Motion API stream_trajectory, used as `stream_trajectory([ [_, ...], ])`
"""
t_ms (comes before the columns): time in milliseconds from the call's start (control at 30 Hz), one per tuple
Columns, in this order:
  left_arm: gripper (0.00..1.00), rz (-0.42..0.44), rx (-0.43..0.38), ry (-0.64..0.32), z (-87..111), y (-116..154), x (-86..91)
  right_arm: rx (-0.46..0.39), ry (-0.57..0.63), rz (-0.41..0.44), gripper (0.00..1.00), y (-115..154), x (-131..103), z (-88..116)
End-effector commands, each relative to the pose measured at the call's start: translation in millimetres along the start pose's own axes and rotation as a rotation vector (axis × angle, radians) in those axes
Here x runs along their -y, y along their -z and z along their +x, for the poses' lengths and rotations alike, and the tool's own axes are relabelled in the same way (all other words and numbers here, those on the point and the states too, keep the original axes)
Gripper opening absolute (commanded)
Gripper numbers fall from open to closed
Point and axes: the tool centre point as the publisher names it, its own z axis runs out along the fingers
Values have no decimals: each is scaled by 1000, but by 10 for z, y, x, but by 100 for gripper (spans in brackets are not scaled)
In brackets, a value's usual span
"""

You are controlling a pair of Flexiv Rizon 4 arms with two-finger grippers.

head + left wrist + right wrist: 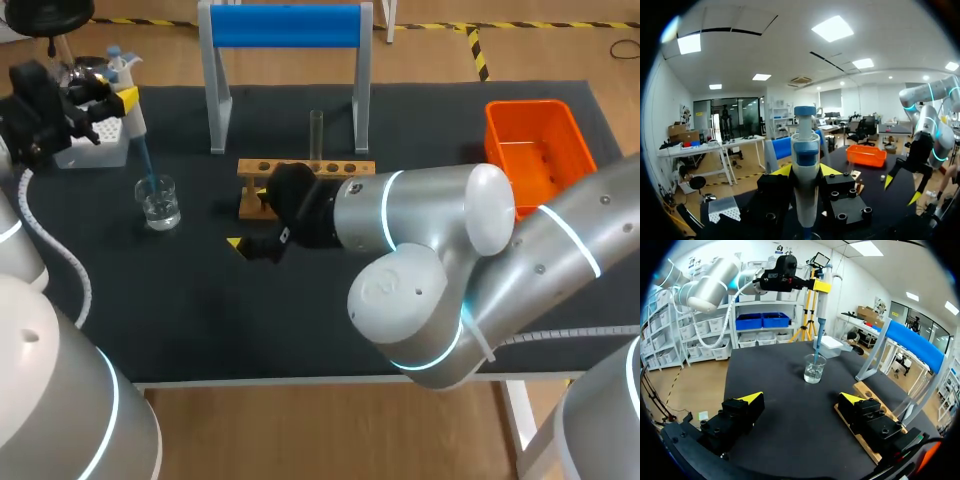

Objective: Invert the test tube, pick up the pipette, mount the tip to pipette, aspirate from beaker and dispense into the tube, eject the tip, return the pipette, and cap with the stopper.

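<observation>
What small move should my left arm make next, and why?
Probably lower a little further now, before drawing liquid up: the white-and-blue pipette, held in the left jaws, has its blue tip still above the liquid in the clear glass beaker.

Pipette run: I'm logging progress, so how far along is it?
Done: the test tube stands upright in the rack, and the pipette carries a tip. In hand: the left gripper holds that tip in the beaker, the aspirating stage. Left: dispensing, ejecting, returning, capping. The right gripper hangs open by the rack.
</observation>
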Motion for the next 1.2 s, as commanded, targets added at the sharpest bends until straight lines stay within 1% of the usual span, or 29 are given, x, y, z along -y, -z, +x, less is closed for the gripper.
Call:
stream_trajectory([
  [33,0,5,-5,3,-36,-31,-73,2,0,-1,100,0,8,9],
  [267,0,4,-5,12,-55,-33,-157,2,0,-1,100,0,8,9],
  [933,0,-27,-13,-1,-50,-104,-338,2,0,-1,100,0,8,9],
  [1200,0,-26,-8,-1,-58,-110,-371,2,0,-1,100,0,8,9],
])
